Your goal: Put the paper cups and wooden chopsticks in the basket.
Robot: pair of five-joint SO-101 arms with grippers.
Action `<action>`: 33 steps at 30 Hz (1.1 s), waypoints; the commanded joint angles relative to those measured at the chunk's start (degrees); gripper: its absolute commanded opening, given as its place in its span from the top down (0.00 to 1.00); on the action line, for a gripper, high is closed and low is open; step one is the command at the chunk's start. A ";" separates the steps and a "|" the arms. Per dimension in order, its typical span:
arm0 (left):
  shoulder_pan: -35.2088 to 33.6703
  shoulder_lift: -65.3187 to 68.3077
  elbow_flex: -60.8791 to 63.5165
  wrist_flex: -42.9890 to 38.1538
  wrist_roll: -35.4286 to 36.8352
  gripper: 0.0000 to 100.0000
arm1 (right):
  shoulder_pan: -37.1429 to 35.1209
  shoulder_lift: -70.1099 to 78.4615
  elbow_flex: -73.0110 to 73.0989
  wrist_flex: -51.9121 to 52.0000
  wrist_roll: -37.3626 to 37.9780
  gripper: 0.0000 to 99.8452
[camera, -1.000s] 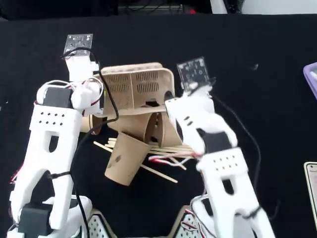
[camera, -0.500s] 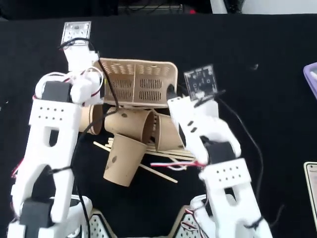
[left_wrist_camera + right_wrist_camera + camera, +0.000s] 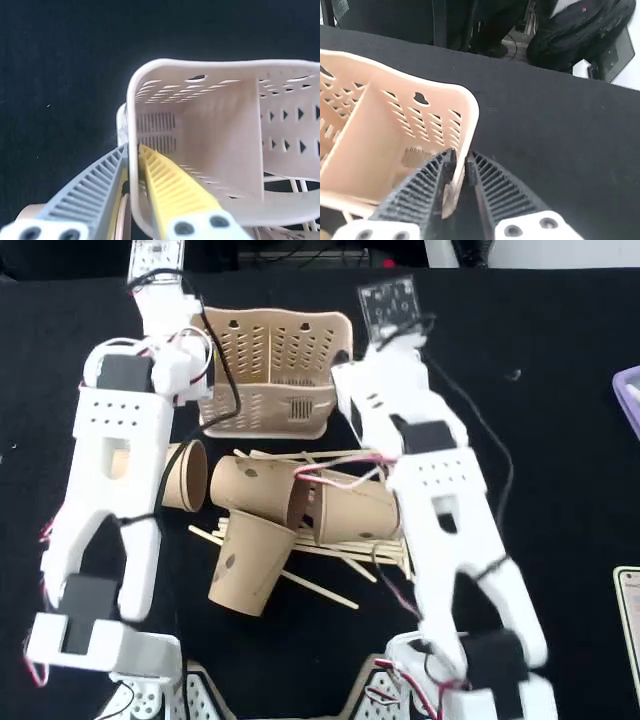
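Basket walls pinched by both outstretched arms' jaws.

Our left arm and right arm are white, with rows of small holes, black motors and red, black and white cables. The left gripper has 1 grey and 1 yellow ribbed finger, the right gripper 2 black ones.
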 commanded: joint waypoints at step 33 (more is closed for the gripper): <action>-5.41 10.55 -13.58 3.43 -0.26 0.97 | 0.18 12.09 -17.27 7.47 0.26 0.99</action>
